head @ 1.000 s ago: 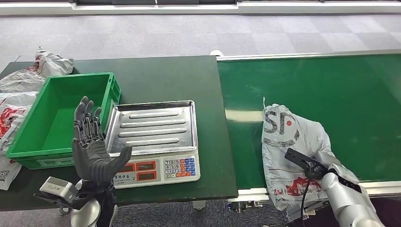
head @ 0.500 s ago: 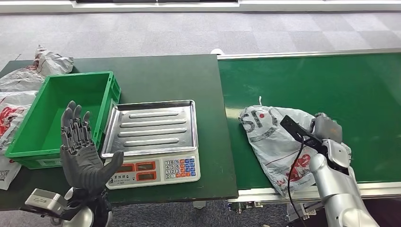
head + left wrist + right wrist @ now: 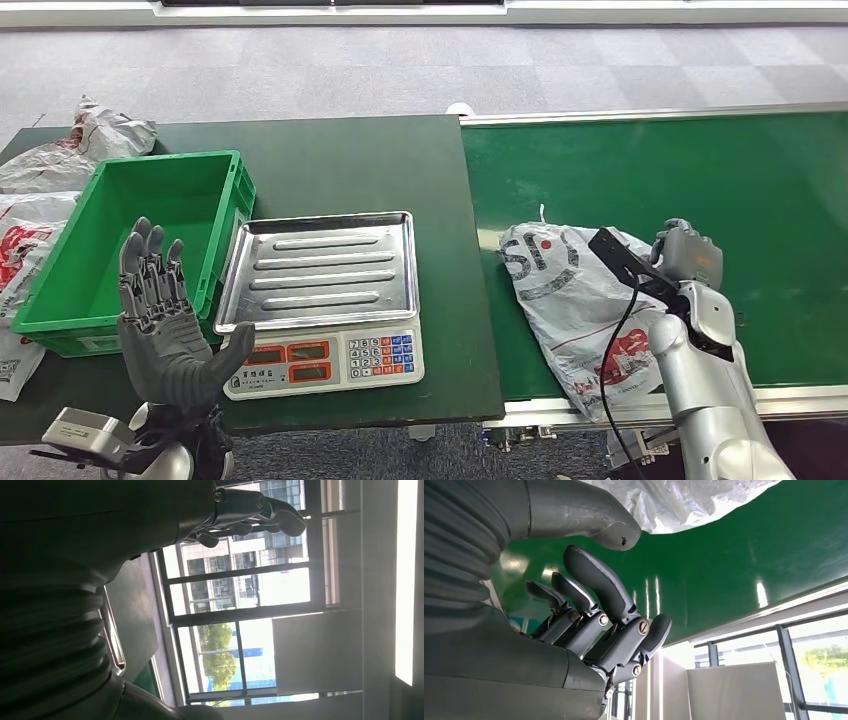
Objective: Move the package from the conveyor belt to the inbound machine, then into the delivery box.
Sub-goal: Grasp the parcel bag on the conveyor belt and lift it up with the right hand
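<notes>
The right hand [image 3: 686,256] has its fingers [image 3: 594,587] curled inward with nothing between them, clenched on empty air over the green belt; in the right wrist view the thumb lies just under the crinkled edge of the package [image 3: 684,500], and whether it touches the plastic cannot be told. In the head view this hand sits at the right edge of the package [image 3: 575,300], a grey-white plastic mailer with dark lettering and a red mark, lying flat on the conveyor belt [image 3: 700,170] near its left, near corner. A black cable runs down across the mailer from the wrist camera.

The left hand [image 3: 165,325] is raised upright, palm facing the scene, its fingers [image 3: 150,275] released, straight and spread, holding nothing. It stands in front of the near edge of the dark green table [image 3: 350,160], between the green delivery box [image 3: 225,200] on the left and the weighing scale [image 3: 325,300], with its steel tray, red displays and keypad. Several bagged parcels [image 3: 60,160] lie on the table to the left of the box and beyond its far left corner.
</notes>
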